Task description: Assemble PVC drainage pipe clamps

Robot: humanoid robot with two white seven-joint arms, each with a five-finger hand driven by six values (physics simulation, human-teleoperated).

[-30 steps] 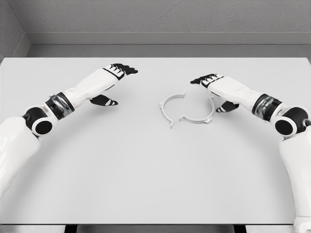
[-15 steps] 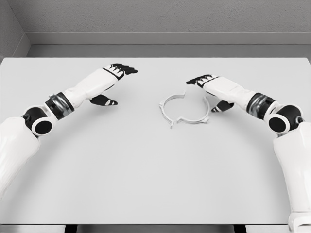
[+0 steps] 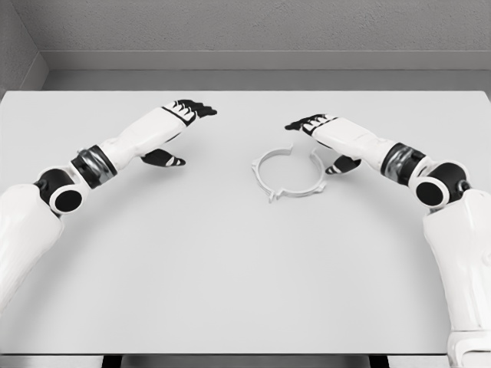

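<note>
Fingers on the right hand (image 3: 318, 134) are stretched out flat and hold nothing, the dark fingertips (image 3: 295, 124) hovering just past the far edge of the clamp (image 3: 287, 173), the thumb hanging beside its right rim; whether it touches, I cannot tell. Over on the left, the left hand (image 3: 175, 130) hangs well apart from the clamp, its fingers equally loose and empty. On the table (image 3: 230, 276), a little right of centre, the two half-rings lie with only their near ends met, forming a hoop still open at the far side with small tabs sticking out at the joints. My guess is the halves are being pushed together, and the next move calls for a firm squeeze at the tabs to seat them. It looks like thin, pale, smooth plastic on a matte white top.
</note>
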